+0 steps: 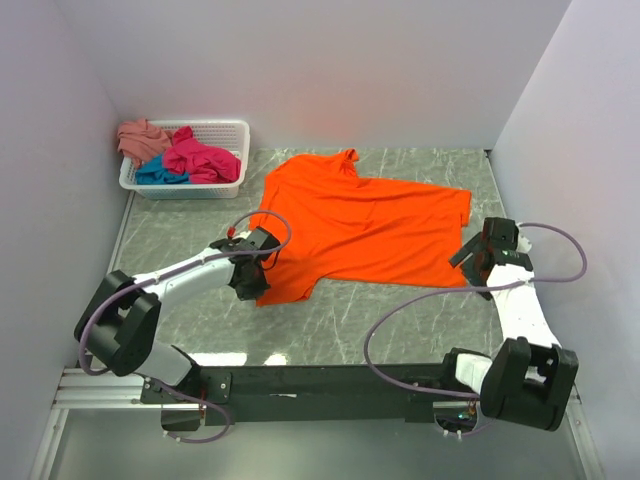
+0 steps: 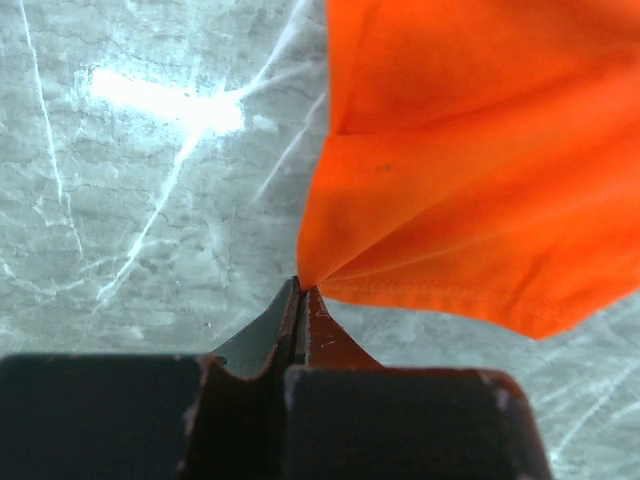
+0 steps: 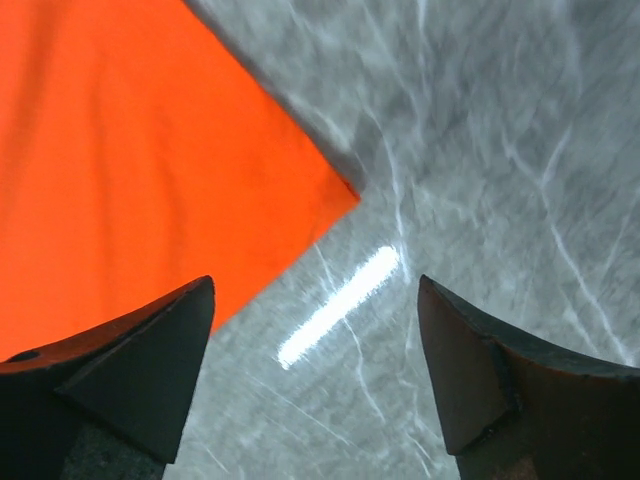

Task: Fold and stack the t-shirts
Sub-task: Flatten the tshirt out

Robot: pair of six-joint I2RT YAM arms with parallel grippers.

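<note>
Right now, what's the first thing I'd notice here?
A bright orange shirt lies spread across the middle of the grey table. The left jaws pinch its near left corner, and the right jaws hang open by its near right corner. In the far left corner, a white basket holds crumpled shirts in pink, teal and salmon.

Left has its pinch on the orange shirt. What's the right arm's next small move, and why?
I'd probably close the right gripper on the corner of the orange shirt: its jaws stand open beside it, while the left gripper is shut on the cloth.
</note>
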